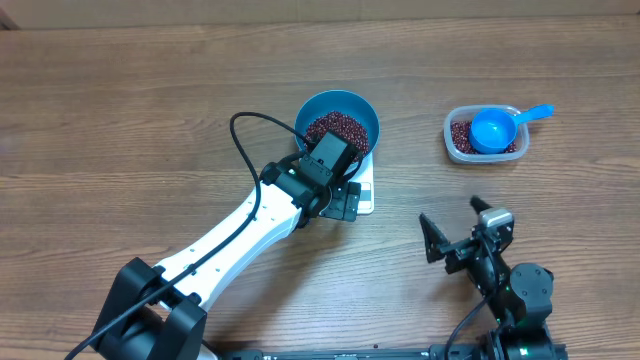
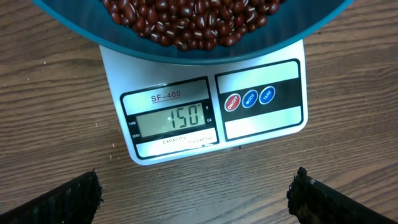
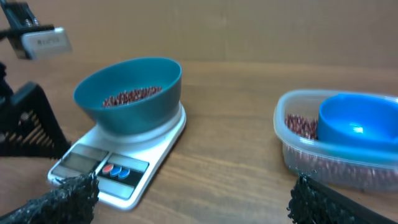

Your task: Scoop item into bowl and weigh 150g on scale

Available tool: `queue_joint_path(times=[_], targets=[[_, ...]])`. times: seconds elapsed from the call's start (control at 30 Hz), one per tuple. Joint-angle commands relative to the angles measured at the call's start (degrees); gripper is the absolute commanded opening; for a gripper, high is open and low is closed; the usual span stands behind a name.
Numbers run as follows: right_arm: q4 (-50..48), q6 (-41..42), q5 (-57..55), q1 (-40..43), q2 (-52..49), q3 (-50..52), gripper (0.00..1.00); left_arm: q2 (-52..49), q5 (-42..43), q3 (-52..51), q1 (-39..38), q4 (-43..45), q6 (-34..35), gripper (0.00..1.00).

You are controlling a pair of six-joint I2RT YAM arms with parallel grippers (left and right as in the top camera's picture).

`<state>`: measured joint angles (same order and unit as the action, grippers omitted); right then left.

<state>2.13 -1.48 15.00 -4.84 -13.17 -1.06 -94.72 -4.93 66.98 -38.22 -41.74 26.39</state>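
The bright blue bowl [image 1: 338, 125] stands on the white scale [image 1: 364, 192] and holds a heap of dark red-brown beans [image 1: 336, 128]. In the left wrist view the scale [image 2: 205, 112] shows 150 on its display, with the bowl [image 2: 186, 55] and beans [image 2: 186, 18] right above it. My left gripper [image 1: 342, 204] hovers open over the scale's front edge, its fingers wide apart over bare wood [image 2: 198, 199]. My right gripper [image 1: 458, 226] stands open near the front right, empty, facing the bowl [image 3: 134, 102] and scale [image 3: 155, 149].
A clear plastic tub [image 1: 457, 140] of beans sits at the back right with a small blue handled scoop [image 1: 493, 129] resting in it. From the right wrist, the tub [image 3: 298, 149] is close on the right and the left arm [image 3: 25, 118] on the left.
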Motion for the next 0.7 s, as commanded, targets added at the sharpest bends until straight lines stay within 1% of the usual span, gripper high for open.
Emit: queue_joint_path(times=[0.0,0.17,0.47,0.67], targets=[[1.0,0.2,-0.4,0.4,4.9,0.6,1.0,0.3,0.1,-0.1,0.1,0.1,-0.2,1.0],[1.2,0.2,-0.4,0.4,9.1,0.6,1.0,0.3,0.1,-0.1,0.1,0.1,-0.2,1.0],[1.2,0.2,-0.4,0.4,9.6,0.6,1.0,0.3,0.1,-0.1,0.1,0.1,-0.2,0.99],[0.9,0.0,-3.0,0.4,13.0,0.6,1.0,0.3,0.1,-0.1,0.1,0.1,-0.2,1.0]])
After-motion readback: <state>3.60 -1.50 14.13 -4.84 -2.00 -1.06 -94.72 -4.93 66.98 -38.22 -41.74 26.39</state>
